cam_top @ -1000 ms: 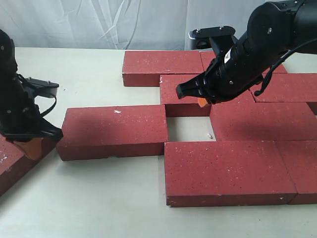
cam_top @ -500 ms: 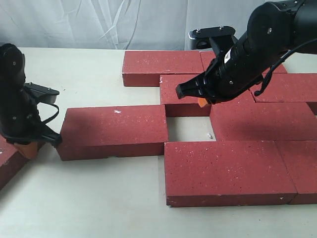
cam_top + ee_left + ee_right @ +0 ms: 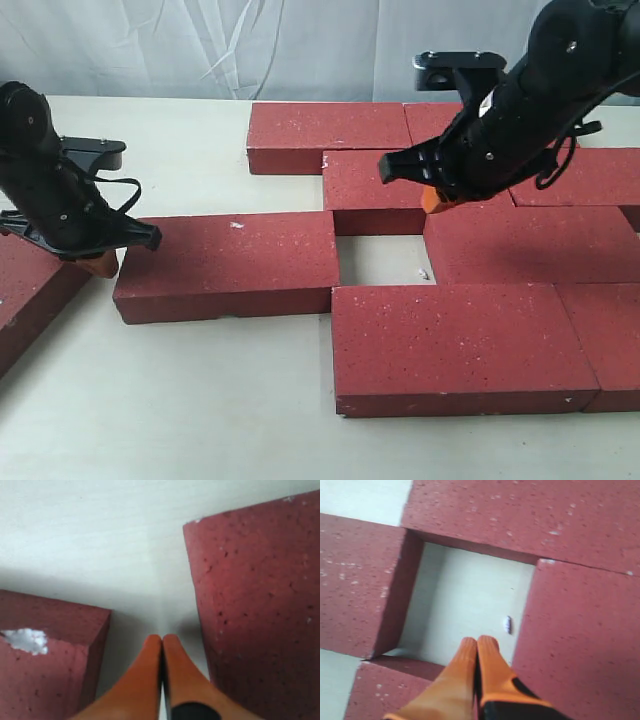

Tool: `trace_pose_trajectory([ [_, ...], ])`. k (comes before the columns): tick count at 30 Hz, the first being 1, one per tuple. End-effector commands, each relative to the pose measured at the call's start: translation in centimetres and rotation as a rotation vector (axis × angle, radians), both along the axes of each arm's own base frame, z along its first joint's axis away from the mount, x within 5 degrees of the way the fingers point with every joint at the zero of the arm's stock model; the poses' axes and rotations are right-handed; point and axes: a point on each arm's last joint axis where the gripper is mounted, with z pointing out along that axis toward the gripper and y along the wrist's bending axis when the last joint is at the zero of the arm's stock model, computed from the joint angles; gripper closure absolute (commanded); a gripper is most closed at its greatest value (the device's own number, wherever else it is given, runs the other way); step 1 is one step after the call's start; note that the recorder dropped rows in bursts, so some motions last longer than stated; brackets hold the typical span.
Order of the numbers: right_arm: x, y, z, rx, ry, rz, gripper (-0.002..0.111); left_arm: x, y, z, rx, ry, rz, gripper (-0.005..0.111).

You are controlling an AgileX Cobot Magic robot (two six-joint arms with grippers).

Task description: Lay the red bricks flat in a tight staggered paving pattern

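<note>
"Which arm gets the next shove, do you reckon?"

"The left one. The left fingers (image 3: 95, 265) are pinched together on nothing, down near the bench (image 3: 200, 400), just beside the short end of the loose brick (image 3: 230, 262). That brick lies flat, and its long axis runs straight across toward the hole (image 3: 378, 258) in the laid bricks (image 3: 470, 345). I'd guess a push along its length closes it."

"And the right?"

"The right fingers (image 3: 436, 200) are clenched and empty too, hanging over the hole's far side (nearer the hole, but wrong side for pushing)."

"Is the left touching yet?"

"I can't tell from here. The left wrist view has its tips between that end face and a spare brick (image 3: 50, 645), but contact isn't clear. The right wrist view looks into the hole and shows a white crumb (image 3: 508, 625) that might spoil a tight fit."
</note>
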Motion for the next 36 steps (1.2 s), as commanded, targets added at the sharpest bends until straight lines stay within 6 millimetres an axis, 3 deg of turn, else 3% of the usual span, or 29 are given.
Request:
trace_pose_trajectory([
  [1,0.8,-3.6,0.7,0.005,0.074,-0.112,0.109,0.2,-0.1,0.2,-0.015,-0.021,-0.006,0.107],
  [3,1.0,-4.4,0.7,0.001,0.075,-0.132,0.109,0.2,-0.1,0.2,-0.015,-0.019,-0.009,0.107],
  [16,1.3,-4.2,0.8,0.019,0.039,-0.134,0.109,0.4,0.1,0.2,0.0,-0.033,-0.019,0.107],
  [36,1.3,-4.1,0.8,0.033,0.042,-0.141,0.109,0.1,-3.3,0.5,-0.16,-0.06,-0.027,0.107],
])
